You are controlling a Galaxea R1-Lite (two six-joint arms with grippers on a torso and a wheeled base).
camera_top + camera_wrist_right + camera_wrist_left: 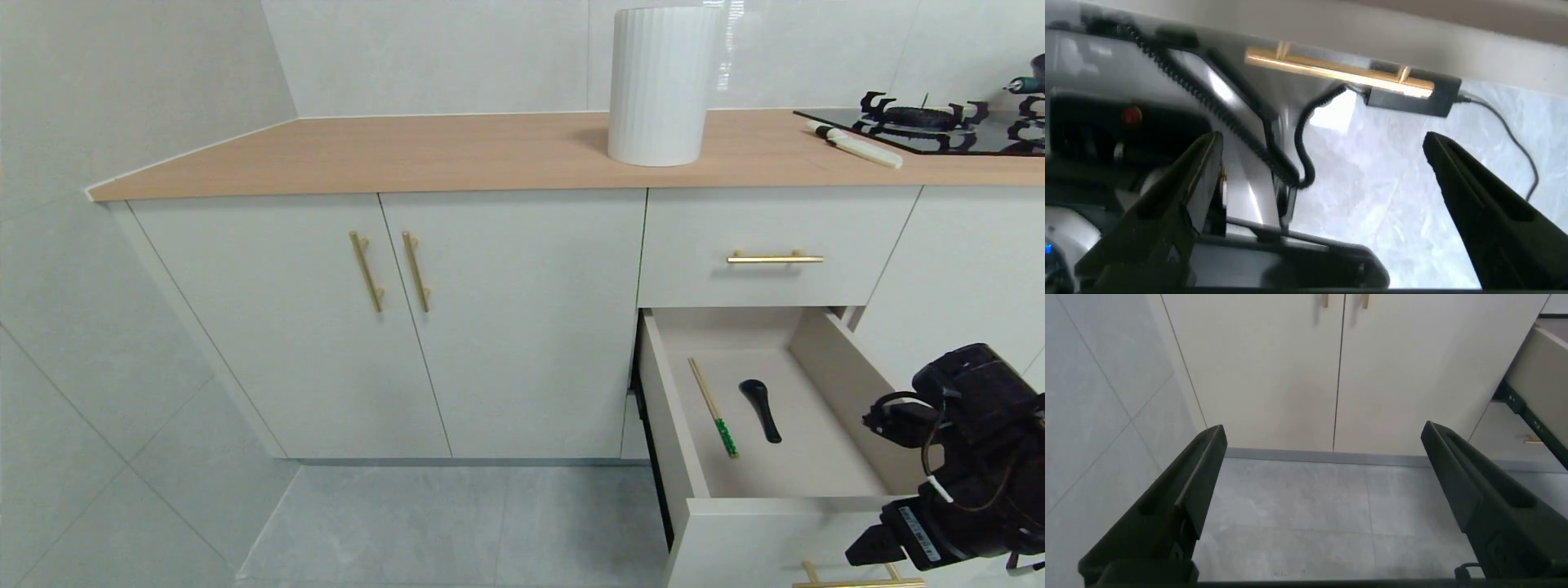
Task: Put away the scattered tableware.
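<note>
In the lower right of the head view, the open drawer (674,425) holds the tableware: a pair of chopsticks (713,407) with green ends lies lengthwise near its left wall, and a black spoon (761,410) lies just beside them toward the middle, the two apart. The right arm (963,457) sits at the frame's lower right corner, outside the drawer by its front right corner, so the drawer's right wall and front panel stand between it and the spoon. The right gripper (1320,147) is spread wide and holds nothing, with the drawer's gold handle (1339,69) beyond its fingers. The left gripper (1323,434) is also spread wide and empty, low over the grey floor tiles, facing the closed cabinet doors (392,327). Above, on the wooden countertop (408,151), stands a white ribbed container (660,82); a cream-coloured knife (853,144) lies at the upper right, at the edge of the stove (922,122).
</note>
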